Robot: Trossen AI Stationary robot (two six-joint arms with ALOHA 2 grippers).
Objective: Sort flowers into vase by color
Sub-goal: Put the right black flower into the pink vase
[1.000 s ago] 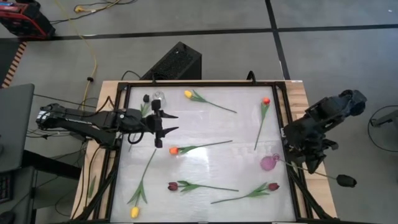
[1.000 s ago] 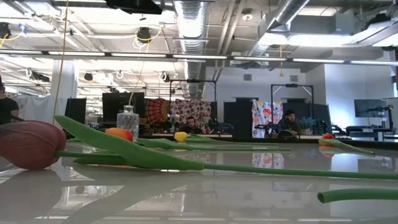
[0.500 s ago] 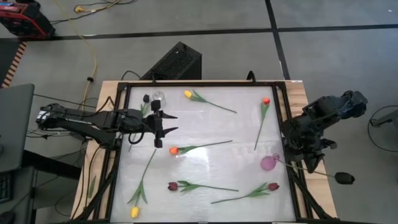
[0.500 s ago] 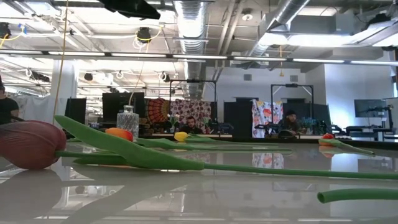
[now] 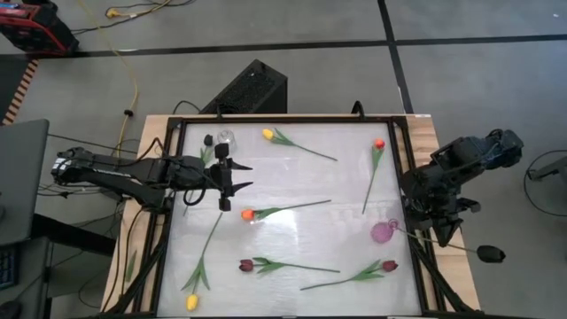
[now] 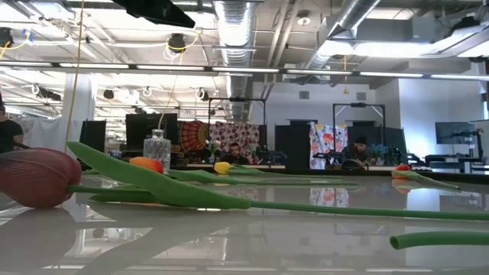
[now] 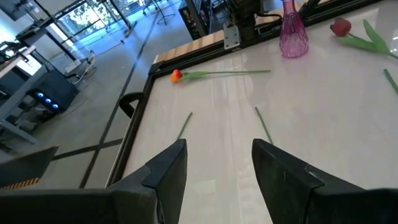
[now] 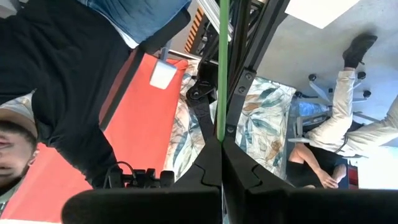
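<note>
The right hand (image 5: 440, 232) sits off the bench's right edge, pinched shut on the thin green stem (image 8: 222, 68) of a dark-headed artificial tulip (image 5: 486, 254) whose head hangs out past the bench (image 5: 310, 182), over the floor. Its stem end rests in the mouth of the small pink glass vase (image 5: 382, 233) near the right edge. The grip is on the stem alone, so the long flower could swing or slip while it is turned in the vase mouth, and a stray stem end or finger might well tip that narrow-necked vase (it looks light).

The left hand (image 5: 232, 184) hovers with its fingers spread and nothing between them, above the left part of the bench, close to the orange-headed tulip (image 5: 247, 214) lying mid-bench. Coming down on it, the fingers could skid on the glossy white surface and push the stem away instead of catching it. The clear glass vase (image 5: 225, 138) stands at the far left corner, just beyond that arm, and a wide sweep could knock it.

The remaining flowers lie scattered flat:
- a yellow one (image 5: 267, 134) at the far side
- an orange-red one (image 5: 379, 143) far right
- two maroon ones (image 5: 246, 264) along the near side
- a yellow one (image 5: 190, 302) at the near left.

No brand, label or writing can be read in any view.
</note>
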